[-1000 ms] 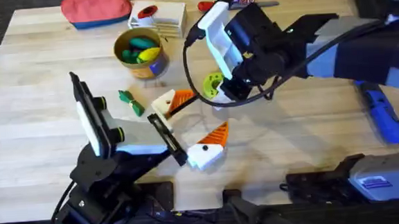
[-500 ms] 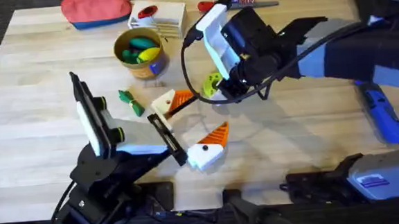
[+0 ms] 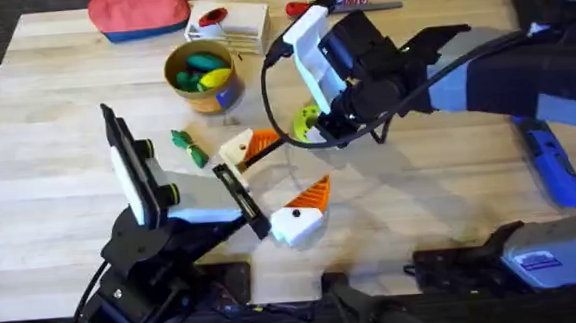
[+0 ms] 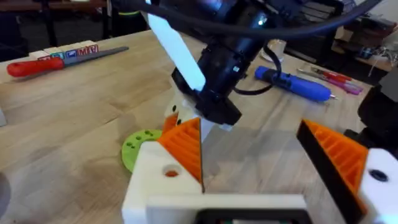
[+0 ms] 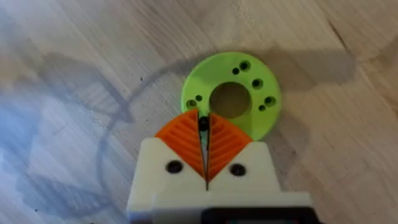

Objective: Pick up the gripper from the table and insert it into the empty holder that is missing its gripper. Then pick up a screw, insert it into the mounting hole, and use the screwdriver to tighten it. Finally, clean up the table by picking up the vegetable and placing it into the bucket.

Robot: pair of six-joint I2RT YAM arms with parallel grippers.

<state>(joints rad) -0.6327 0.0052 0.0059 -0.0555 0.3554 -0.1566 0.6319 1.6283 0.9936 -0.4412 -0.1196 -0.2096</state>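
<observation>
Overhead: right gripper (image 3: 318,130) over lime-green plastic disc (image 3: 307,123); blue pen-shaped screwdriver (image 3: 553,165) at table's right; left wrist: left gripper (image 4: 261,155) spread apart, both orange pads fitted; right wrist: tips pinched on small dark screw (image 5: 203,124); judged screw step, next seat it in mounting hole.

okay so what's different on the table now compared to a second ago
The right gripper has eased a little toward the table's far side over the green disc, its orange pads pinched on a small dark thing, maybe a screw. The left gripper, the vegetable, the bucket and the screwdriver stayed put.
</observation>
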